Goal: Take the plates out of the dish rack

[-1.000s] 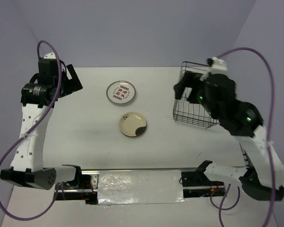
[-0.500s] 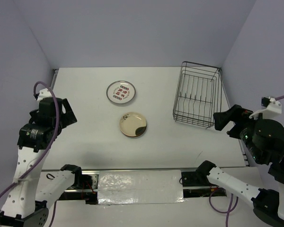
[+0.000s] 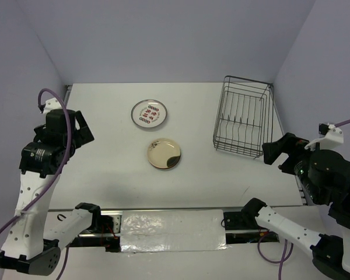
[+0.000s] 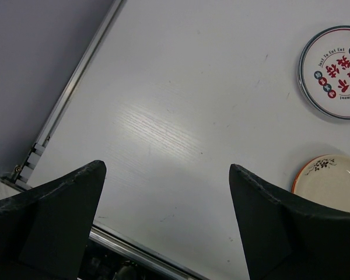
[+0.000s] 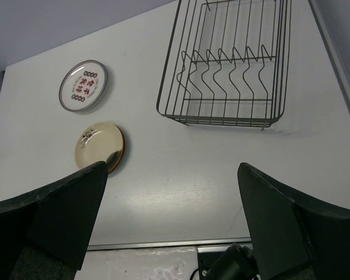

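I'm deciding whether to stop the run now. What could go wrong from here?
1. The rack looks empty, so a reach by the right gripper might only snag its wires or shove it; it stands near the right edge of the table.
2. The cream plate and the red-marked plate lie close together; a low sweep may knock one into the other.

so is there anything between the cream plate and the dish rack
Nothing: only bare white table lies between the cream plate and the dish rack, clear in the top external and right wrist views.
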